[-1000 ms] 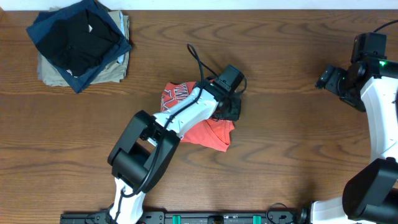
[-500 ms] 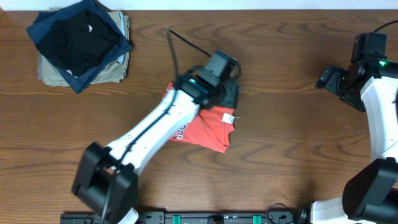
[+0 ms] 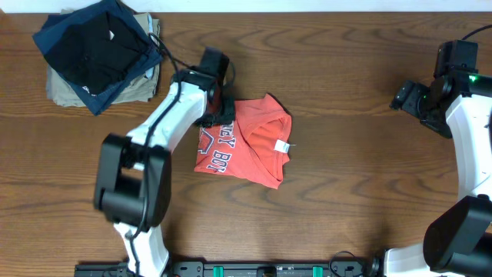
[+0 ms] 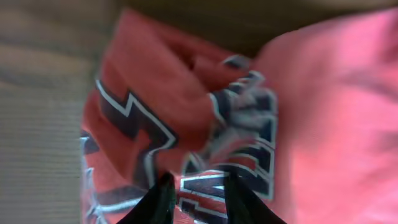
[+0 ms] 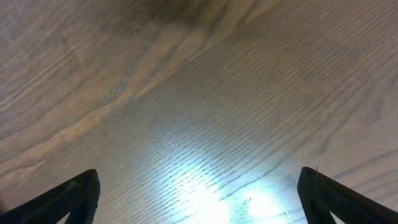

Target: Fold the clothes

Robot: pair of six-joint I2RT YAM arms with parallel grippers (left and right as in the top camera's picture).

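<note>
The coral-red T-shirt (image 3: 254, 146) lies crumpled and partly folded at the table's middle, with white navy-outlined lettering on its left part and a small white label (image 3: 282, 145) at its right. My left gripper (image 3: 219, 115) is at the shirt's upper left edge. In the left wrist view the shirt (image 4: 186, 106) fills the frame and my left fingers (image 4: 200, 200) are partly open above a fold of lettered fabric. My right gripper (image 3: 403, 98) is far to the right, open and empty over bare wood (image 5: 199, 124).
A stack of black, navy and khaki garments (image 3: 96, 50) sits at the back left corner. The left arm's cable loops above the shirt toward that stack. The right arm stands along the right edge.
My left gripper has swung from the shirt's right side to its upper left edge. More of the shirt's red upper part and lettering now shows. The right arm has not moved.
</note>
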